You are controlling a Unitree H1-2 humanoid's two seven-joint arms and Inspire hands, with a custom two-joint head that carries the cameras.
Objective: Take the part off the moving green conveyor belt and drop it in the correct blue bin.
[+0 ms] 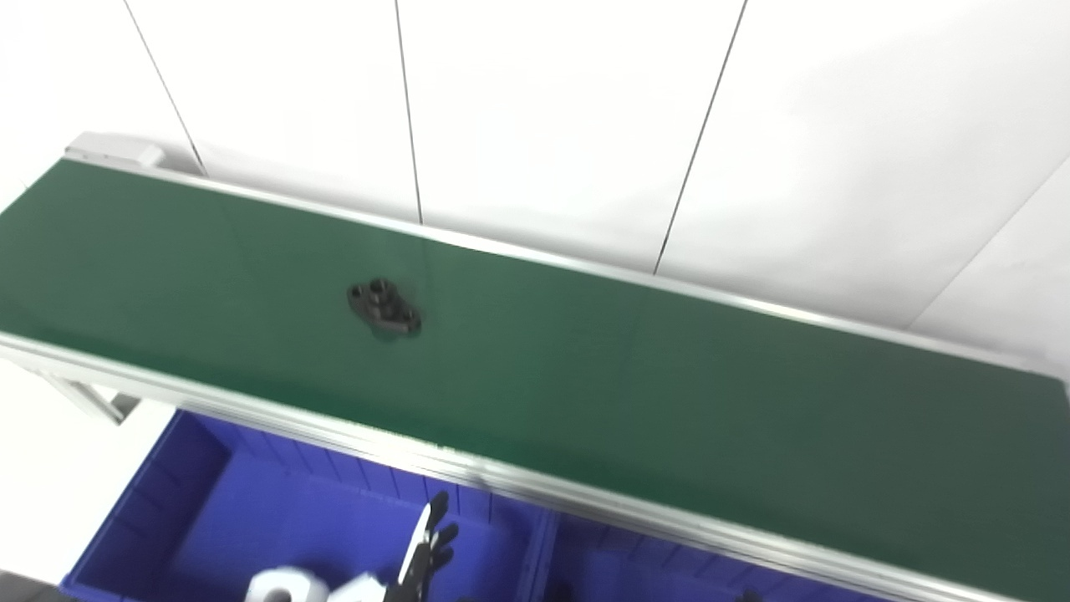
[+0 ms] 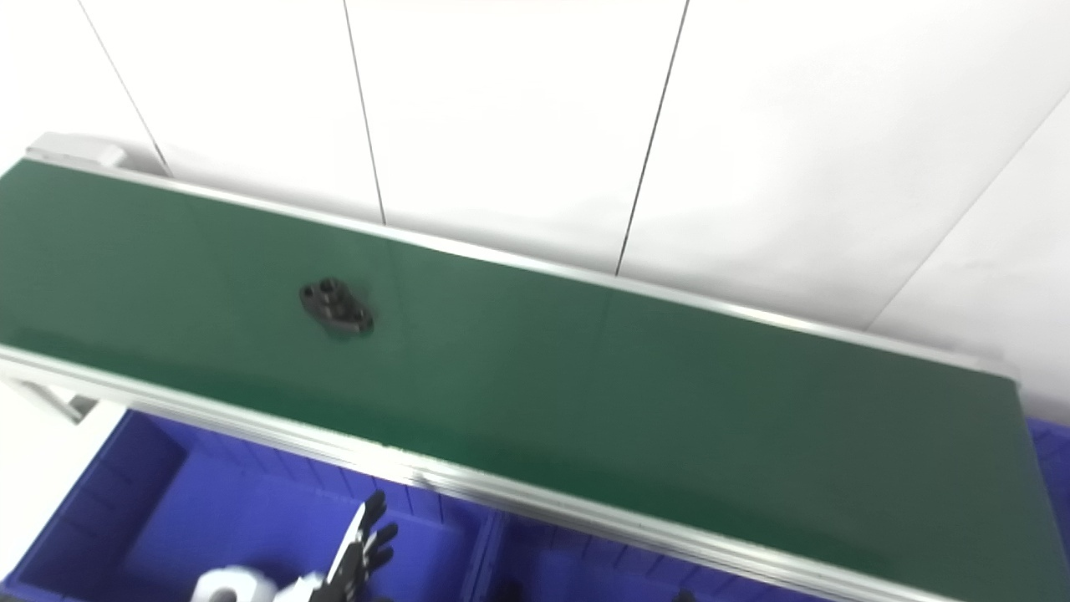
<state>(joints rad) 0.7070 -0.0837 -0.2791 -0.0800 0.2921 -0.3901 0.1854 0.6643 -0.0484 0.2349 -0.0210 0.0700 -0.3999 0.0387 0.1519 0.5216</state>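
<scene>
At the bottom edge, the left robot hand [image 1: 428,548] is cut off below its fingers. The blue bins [image 1: 209,502] run out of frame, and the black part [image 1: 384,307] is blurred.

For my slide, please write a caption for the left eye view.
Black part on green belt; left robot hand open above blue bin.

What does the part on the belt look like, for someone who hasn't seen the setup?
Find the long green conveyor belt running along the white wall, above the blue plastic bins. On its left half lies a small black part, a flat elongated plate with round holes and a raised central collar. It is the only object on the belt.
</scene>
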